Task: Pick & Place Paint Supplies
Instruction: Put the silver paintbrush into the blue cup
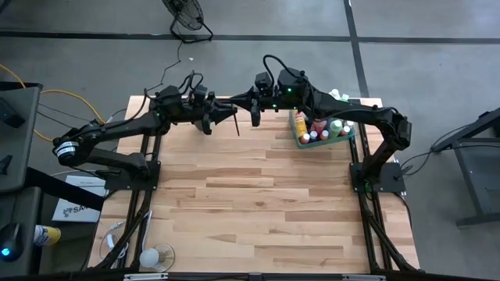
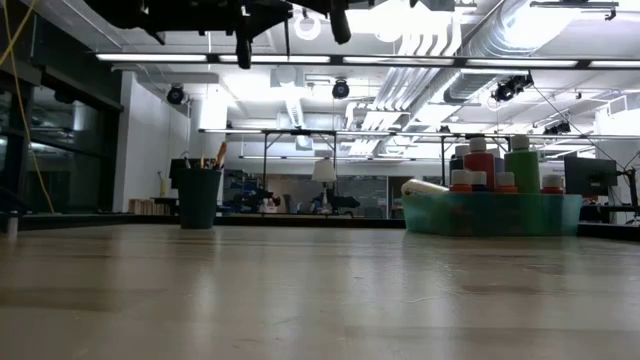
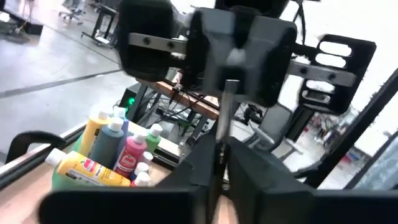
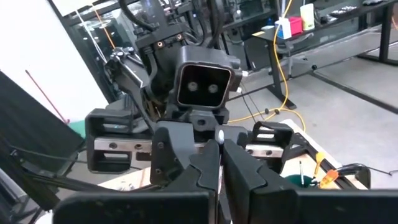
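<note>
Between both claws (image 1: 234, 115) (pinched shut, facing each other) hangs a paintbrush (image 1: 237, 123).

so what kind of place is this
Probably a robotics lab or workshop: exposed silver ceiling ducts, black metal workbench frames behind the light wooden plank table, and a black floor fan.

A robotics lab or workshop is showing here: exposed ducts (image 2: 500, 30) and strip lights (image 2: 250, 58) are running overhead, benches are standing behind the wooden worktop (image 1: 258, 203), and cables (image 1: 70, 97) are trailing across concrete floor.
</note>
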You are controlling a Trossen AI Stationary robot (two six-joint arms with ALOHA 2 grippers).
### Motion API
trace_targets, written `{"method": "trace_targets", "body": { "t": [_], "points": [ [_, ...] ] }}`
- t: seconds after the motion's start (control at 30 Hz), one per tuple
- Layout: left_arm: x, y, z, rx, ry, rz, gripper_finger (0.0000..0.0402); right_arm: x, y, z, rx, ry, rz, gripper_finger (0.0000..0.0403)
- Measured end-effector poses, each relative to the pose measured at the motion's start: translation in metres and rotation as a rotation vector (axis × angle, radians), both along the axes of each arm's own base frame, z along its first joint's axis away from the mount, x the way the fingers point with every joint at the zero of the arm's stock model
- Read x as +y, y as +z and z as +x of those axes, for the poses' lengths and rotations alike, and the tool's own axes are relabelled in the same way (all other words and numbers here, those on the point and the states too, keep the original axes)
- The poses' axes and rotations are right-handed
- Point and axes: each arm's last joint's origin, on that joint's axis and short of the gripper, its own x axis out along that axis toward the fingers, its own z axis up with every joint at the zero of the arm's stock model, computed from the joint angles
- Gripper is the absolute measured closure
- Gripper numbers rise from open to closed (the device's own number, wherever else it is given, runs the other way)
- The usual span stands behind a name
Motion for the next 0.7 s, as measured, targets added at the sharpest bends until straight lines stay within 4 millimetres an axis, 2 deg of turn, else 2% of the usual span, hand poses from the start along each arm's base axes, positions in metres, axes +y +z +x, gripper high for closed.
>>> {"method": "trace_targets", "body": {
  "t": [0.07, 0.2, 0.33, 0.53, 0.7],
  "points": [
    [0.0, 0.0, 0.0, 0.002, 0.001, 0.019, 0.0385, 0.0, 0.0, 0.0, 0.003, -0.001, 0.002, 0.0399],
    [0.0, 0.0, 0.0, 0.003, 0.004, 0.036, 0.0379, 0.0, 0.0, 0.0, 0.004, -0.01, 0.007, 0.0391],
    [0.0, 0.0, 0.0, 0.006, 0.015, 0.04, 0.0392, -0.001, -0.001, 0.0, 0.003, -0.047, 0.039, 0.0357],
    [0.003, -0.008, 0.0, 0.09, 0.118, 0.085, 0.0392, -0.009, 0.003, -0.009, 0.014, -0.018, 0.095, 0.0254],
    [0.009, -0.02, -0.005, 0.255, 0.373, 0.127, 0.0392, -0.018, 0.002, -0.021, 0.088, -0.042, 0.124, 0.0153]
  ]
}}
